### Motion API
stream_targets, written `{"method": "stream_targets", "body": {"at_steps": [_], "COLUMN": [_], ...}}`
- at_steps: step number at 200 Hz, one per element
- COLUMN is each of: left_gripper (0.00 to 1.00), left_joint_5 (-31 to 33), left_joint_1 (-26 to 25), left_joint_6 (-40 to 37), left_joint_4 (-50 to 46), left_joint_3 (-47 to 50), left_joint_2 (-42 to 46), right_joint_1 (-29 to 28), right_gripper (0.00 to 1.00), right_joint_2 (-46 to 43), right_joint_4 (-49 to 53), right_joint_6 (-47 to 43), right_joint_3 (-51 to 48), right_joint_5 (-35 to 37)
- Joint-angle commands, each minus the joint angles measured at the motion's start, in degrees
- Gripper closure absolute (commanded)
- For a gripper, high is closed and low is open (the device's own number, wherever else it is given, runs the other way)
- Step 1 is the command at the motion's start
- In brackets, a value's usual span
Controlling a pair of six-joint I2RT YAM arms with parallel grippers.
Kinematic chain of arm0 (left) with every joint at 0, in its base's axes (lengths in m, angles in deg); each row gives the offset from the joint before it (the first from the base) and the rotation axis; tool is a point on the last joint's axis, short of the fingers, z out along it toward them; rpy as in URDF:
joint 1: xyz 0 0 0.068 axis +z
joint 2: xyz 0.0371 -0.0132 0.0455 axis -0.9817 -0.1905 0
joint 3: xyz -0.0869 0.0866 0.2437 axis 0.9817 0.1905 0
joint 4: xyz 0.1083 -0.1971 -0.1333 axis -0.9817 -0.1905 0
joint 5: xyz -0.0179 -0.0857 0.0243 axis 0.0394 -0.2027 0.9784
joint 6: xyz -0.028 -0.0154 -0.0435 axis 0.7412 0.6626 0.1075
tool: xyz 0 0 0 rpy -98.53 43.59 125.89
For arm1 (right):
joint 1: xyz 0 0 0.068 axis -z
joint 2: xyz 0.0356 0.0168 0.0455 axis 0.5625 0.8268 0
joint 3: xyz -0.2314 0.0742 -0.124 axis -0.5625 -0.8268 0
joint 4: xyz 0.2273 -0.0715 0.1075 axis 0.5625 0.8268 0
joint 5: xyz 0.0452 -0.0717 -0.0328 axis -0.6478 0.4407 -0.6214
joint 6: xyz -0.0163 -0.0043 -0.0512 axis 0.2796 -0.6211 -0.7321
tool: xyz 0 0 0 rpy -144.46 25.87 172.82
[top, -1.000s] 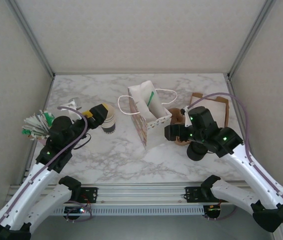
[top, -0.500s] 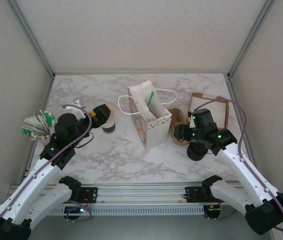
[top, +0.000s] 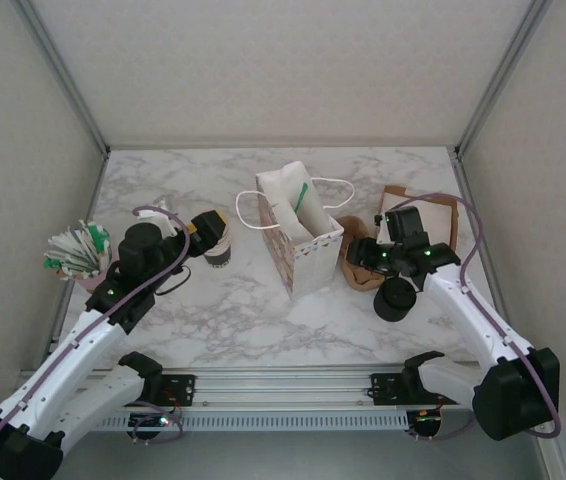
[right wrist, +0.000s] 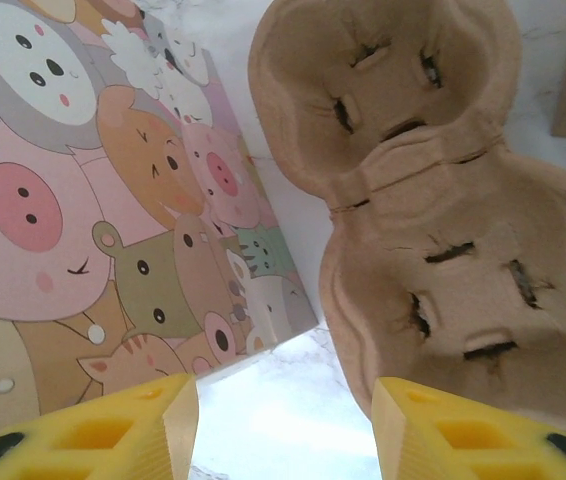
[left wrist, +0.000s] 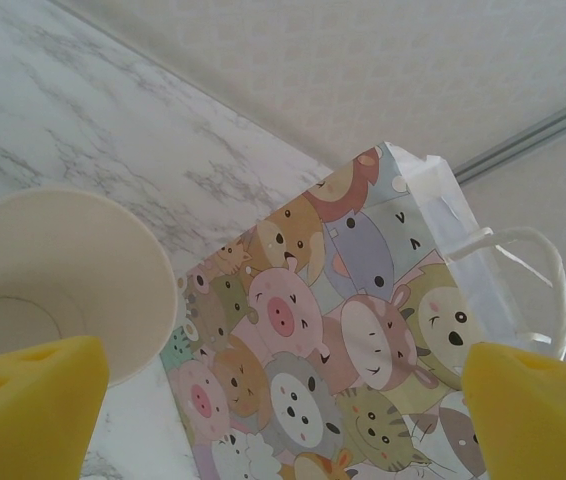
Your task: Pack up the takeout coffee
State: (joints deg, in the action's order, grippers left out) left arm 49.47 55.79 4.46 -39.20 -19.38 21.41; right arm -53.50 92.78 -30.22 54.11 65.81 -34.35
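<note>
The takeout coffee is out of view. A lidless cream cup [top: 220, 250] [left wrist: 53, 270] stands left of the cartoon-animal paper bag [top: 298, 228] [left wrist: 343, 330] [right wrist: 83, 200]. My left gripper [top: 210, 227] [left wrist: 283, 420] hovers open at the cup's rim; the cup sits beside the left finger, not between the jaws. To the right of the bag, my right gripper [top: 358, 262] [right wrist: 283, 430] stands open low over the table. Its jaws are partly narrowed, with the edge of the brown pulp cup carrier [top: 351, 232] [right wrist: 433, 180] beside the right finger.
A squat black stack of lids [top: 395, 299] sits just in front of the right arm's wrist. A brown cardboard box [top: 435, 212] lies at the back right. A bundle of sachets and stirrers [top: 75, 250] stands at the left edge.
The right gripper has moved lower, and its jaws have narrowed. The left gripper has edged slightly toward the cup.
</note>
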Motion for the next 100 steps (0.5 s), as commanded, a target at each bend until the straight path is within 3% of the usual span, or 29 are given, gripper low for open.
{"method": "stream_targets", "body": {"at_steps": [1,100], "left_gripper": [0.09,0.08], "left_joint_5": [0.7,1.3], "left_joint_1": [-0.6,-0.6], "left_joint_6": [-0.7,-0.9], "left_joint_4": [-0.2,-0.1], "left_joint_3": [0.4,0.4], "left_joint_2": [-0.3,-0.9], "right_joint_1": [0.3,-0.4], "right_gripper": [0.51,0.5], "right_joint_2": [1.4,5.4], "right_joint_4": [-2.9,-7.4], "right_joint_6": [0.8,3.0], "right_joint_3": [-0.8,-3.1], "right_joint_5": [-3.1,-10.9]}}
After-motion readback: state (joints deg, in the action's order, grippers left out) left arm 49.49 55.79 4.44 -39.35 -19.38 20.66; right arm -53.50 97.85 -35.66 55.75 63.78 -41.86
